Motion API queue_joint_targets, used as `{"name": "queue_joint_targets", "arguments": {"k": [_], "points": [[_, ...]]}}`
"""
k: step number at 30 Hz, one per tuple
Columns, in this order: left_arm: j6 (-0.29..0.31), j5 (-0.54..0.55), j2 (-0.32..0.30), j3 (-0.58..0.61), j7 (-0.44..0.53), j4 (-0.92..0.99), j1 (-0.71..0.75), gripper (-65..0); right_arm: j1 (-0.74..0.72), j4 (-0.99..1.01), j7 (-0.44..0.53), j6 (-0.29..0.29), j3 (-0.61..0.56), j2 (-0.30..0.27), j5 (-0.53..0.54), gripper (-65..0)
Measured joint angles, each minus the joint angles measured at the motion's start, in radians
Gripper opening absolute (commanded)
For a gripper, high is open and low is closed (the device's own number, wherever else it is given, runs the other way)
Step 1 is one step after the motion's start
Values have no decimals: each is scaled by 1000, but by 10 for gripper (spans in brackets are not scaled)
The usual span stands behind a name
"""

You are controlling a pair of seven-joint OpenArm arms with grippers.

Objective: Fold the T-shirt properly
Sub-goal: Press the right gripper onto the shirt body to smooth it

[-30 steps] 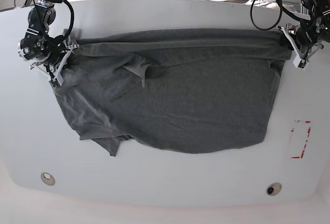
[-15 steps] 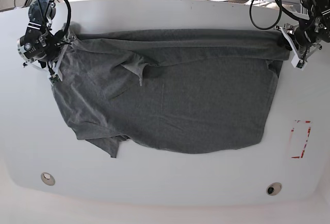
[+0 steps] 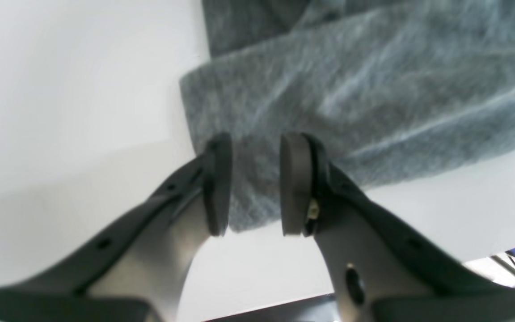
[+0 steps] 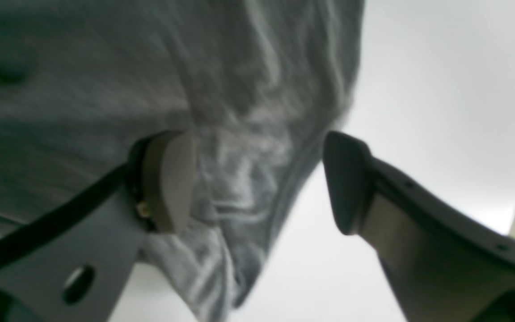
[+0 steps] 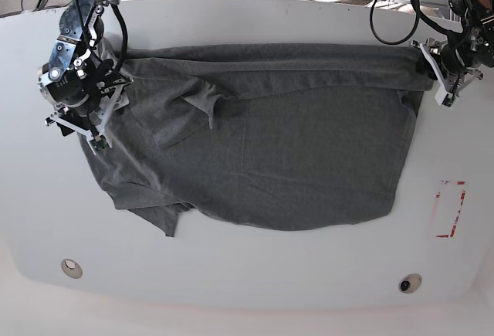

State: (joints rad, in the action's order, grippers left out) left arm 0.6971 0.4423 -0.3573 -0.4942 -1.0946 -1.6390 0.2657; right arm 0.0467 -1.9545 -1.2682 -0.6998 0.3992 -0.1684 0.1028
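Since the earlier frame the right hand has risen and moved inward over the shirt and its jaws have spread — the wrist view shows them wide apart with a bunched corner of cloth lying loose below them, touching neither pad, so that corner looks let go. The left hand has not shifted; its jaws stand partly closed with the cloth edge between the pads, but whether they actually pinch it I cannot tell.

The T-shirt lies spread on the white surface, long axis running side to side between the two hands, its far edge doubled over in a band. One sleeve is turned in on the body near the right hand; a crumpled corner pokes out at the near edge on that same side. The right hand is the nearer to both.

The surface is bare on the near side — room to fold toward. A red-marked rectangle sits just off the shirt's left-hand end.
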Motion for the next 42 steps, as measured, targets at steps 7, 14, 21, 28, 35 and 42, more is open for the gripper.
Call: {"name": "queue_joint_targets", "arguments": {"k": [7,14,21,28,35,42], "points": [[0,-6,-3,-2,-3,-1,-24,-297,-29,55,78,0,-72,88,-10,-114],[0,-9,-2,-5,-8,-35,-36,-300,-137,240,147,1,-78,90,-13,-154],[0,-5,-1,-4,-4,-40,-41,-299,-219,396,196,0,-78,87,-18,-170],[0,-8,-1,-4,-4,-39,-42,-299,-260,482,245,1,-78,88,-19,-171],[0,-8,-1,-4,-4,-37,-42,-299,-257,534,250,1,-78,90,-19,-189],[0,-9,-1,-4,-5,-37,-42,-299,-254,576,299,1,-78,90,-18,-295]]}}
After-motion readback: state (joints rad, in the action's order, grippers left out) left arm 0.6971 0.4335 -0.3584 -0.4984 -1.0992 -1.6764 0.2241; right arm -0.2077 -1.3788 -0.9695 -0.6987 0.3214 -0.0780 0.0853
